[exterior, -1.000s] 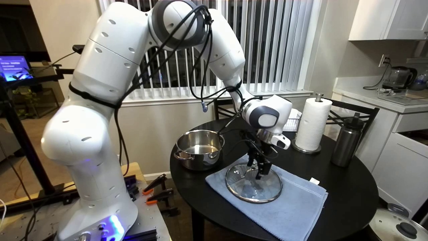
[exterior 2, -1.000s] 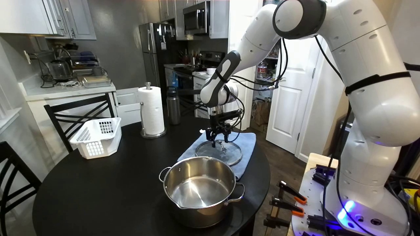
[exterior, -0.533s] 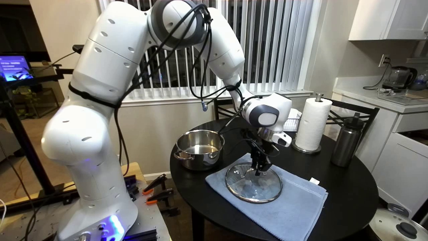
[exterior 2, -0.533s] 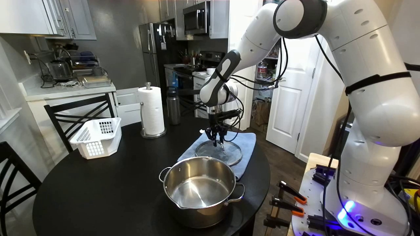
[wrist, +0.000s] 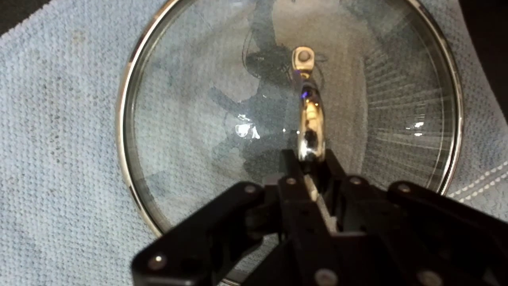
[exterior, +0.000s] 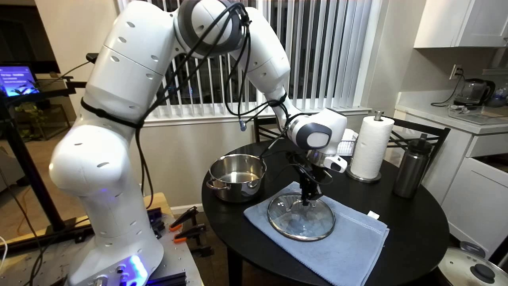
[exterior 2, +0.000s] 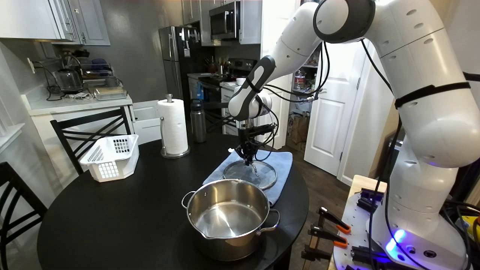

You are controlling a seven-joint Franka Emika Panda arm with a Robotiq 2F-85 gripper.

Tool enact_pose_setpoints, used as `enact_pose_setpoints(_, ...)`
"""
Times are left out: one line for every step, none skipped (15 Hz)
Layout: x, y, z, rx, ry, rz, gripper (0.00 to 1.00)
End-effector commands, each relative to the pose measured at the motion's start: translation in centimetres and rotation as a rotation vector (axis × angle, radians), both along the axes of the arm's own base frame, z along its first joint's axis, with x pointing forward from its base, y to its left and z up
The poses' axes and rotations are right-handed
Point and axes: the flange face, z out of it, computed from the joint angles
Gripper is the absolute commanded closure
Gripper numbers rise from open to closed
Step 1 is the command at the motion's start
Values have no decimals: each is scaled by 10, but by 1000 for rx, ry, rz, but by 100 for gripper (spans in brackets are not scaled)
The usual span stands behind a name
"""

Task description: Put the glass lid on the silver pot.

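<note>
The clear round glass lid (wrist: 274,119) on blue cloth (exterior: 337,250) near the black table's edge (exterior 2: 299,197) seems slick and fragile, best lifted by the arched metal handle (wrist: 312,119) the black claw (wrist: 312,159) pinches.

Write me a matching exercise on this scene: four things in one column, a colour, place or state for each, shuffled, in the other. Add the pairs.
Things
1. glass lid
2. gripper
3. paper towel roll
4. silver pot

Descriptions
A. white, standing upright
B. uncovered, inside showing
C. lying on the blue cloth
D. closed on a metal handle

Pairs: 1-C; 2-D; 3-A; 4-B
</note>
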Motion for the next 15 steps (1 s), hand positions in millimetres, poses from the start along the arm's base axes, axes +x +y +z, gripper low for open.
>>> enact_pose_setpoints(-5, 4, 22, -11, -21, 38, 96)
enact_pose_setpoints(-3, 8, 28, -24, -30, 49, 96)
enact_pose_setpoints(-1, 13, 35, -37, -43, 66, 96)
enact_pose_setpoints(1, 18, 43, -51, -56, 85, 96)
enact_pose_setpoints(3, 25, 54, -68, -76, 113, 96)
enact_pose_setpoints(6, 33, 64, -86, -93, 144, 96)
enact_pose_setpoints(9, 40, 72, -102, -106, 169, 96)
enact_pose_setpoints(12, 46, 80, -115, -116, 195, 96)
enact_pose_setpoints(15, 52, 85, -127, -122, 216, 96)
enact_pose_setpoints(16, 56, 91, -136, -129, 233, 96)
enact_pose_setpoints(18, 57, 96, -142, -135, 245, 96)
enact_pose_setpoints(18, 57, 101, -140, -139, 258, 96)
enact_pose_setpoints(18, 55, 106, -144, -144, 266, 96)
enact_pose_setpoints(17, 51, 113, -149, -150, 270, 96)
enact_pose_setpoints(16, 47, 122, -160, -151, 274, 96)
